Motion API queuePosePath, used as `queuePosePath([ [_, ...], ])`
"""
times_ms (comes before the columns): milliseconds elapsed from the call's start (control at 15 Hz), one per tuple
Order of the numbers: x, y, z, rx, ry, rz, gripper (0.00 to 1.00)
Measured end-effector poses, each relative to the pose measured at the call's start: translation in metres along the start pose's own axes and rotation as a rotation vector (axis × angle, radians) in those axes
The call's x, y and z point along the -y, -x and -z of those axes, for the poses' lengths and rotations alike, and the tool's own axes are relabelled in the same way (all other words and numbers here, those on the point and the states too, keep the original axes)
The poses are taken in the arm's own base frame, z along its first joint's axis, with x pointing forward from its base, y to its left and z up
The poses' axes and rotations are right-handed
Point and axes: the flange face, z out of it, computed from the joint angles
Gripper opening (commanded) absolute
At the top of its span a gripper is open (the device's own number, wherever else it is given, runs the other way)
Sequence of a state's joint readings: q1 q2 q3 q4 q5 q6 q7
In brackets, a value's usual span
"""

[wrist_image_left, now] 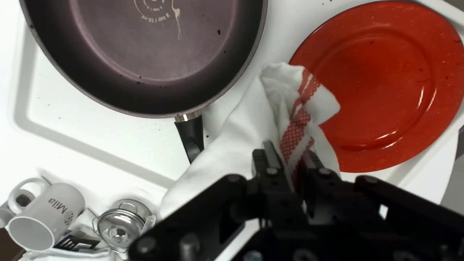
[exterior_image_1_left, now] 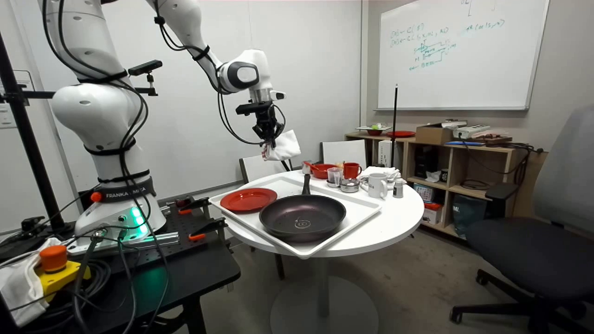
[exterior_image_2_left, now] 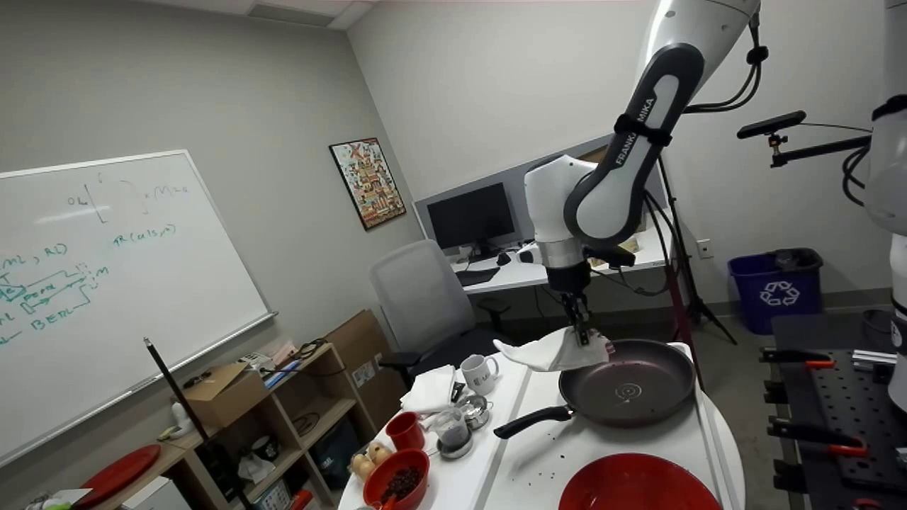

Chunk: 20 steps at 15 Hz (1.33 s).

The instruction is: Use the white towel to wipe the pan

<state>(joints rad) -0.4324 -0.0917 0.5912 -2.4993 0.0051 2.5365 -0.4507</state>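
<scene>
My gripper (wrist_image_left: 289, 151) is shut on the white towel (wrist_image_left: 235, 139), which has red stripes at one end and hangs in folds from the fingers. In both exterior views the gripper (exterior_image_1_left: 269, 139) holds the towel (exterior_image_1_left: 288, 146) in the air above the table. The dark pan (exterior_image_1_left: 302, 215) lies on a white tray (exterior_image_1_left: 355, 199), apart from the towel; its handle shows in both exterior views. In the wrist view the pan (wrist_image_left: 156, 54) is at upper left, cut by the frame's edge, with a few dark specks inside. The towel covers the end of its handle.
A flat red plate (wrist_image_left: 377, 83) lies beside the pan on the tray. Dark specks lie on the tray. A white mug (exterior_image_1_left: 377, 185), a small metal pot (exterior_image_1_left: 349, 185), a red cup (exterior_image_2_left: 405, 431) and a red bowl (exterior_image_2_left: 404, 471) stand past the pan's handle side.
</scene>
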Motion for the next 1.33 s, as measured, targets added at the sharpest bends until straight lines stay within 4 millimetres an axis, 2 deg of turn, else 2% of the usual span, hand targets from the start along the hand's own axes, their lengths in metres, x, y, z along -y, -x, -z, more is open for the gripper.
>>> queuePosePath([
  [200,0.016,-0.036,0.011,0.067,0.034,-0.045,0.07],
  [333,0.025,-0.059,0.009,0.117,0.048,-0.082,0.07],
  [733,0.030,-0.124,-0.027,0.273,0.020,-0.180,0.07],
  [800,0.030,-0.132,-0.036,0.294,0.015,-0.181,0.13],
  [1000,0.029,-0.145,-0.053,0.326,0.008,-0.180,0.13],
  [1267,0.027,-0.148,-0.053,0.328,0.008,-0.183,0.13],
  [1333,0.026,-0.148,-0.052,0.328,0.008,-0.183,0.07],
])
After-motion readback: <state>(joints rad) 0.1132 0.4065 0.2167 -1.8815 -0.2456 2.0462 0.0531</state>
